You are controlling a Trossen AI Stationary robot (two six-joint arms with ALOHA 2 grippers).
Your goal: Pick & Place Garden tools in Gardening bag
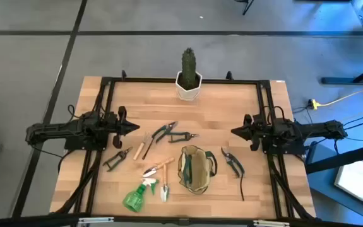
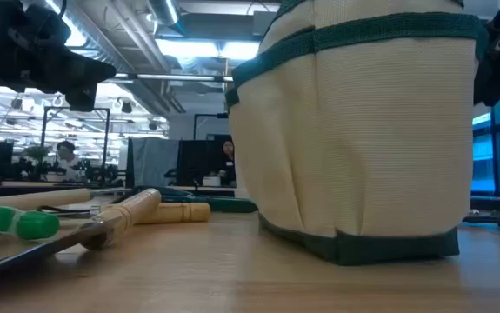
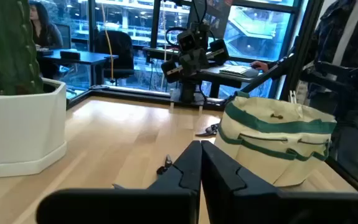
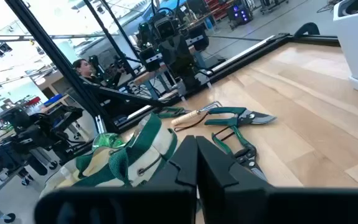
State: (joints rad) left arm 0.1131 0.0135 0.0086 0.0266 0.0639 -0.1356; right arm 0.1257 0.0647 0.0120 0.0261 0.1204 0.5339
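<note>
Both arms are hanging idle at the table edges, w/ nothing held. The left gripper [image 1: 135, 126] is sitting w/ its fingers [image 3: 188, 171] pressed together, tips pointing inward. The right gripper [image 1: 235, 131] is doing the same from the opposite side, fingers [image 4: 188, 163] shut tight, empty.

The gardening bag [image 1: 196, 169], tan w/ green trim, is standing upright, mouth open, between the two grippers but nearer the right one, toward the table's front. Black-handled pruning shears [image 1: 233, 164] are lying just beside the bag, below the right gripper's tip. Green-handled shears [image 1: 163, 131] and a second pair [image 1: 180, 136] are lying close to the left gripper's tip, w/ a wooden-handled tool [image 1: 148, 147] alongside. Another dark pair of shears [image 1: 117, 157] is lying just front of the left gripper. Wooden-handled trowels [image 1: 158, 168] and a fork [image 1: 165, 188] are resting left of the bag, w/ the green spray bottle [image 1: 135, 198] farther front. A cactus in a white pot [image 1: 189, 79] is standing at the rear edge, well apart from both grippers.
</note>
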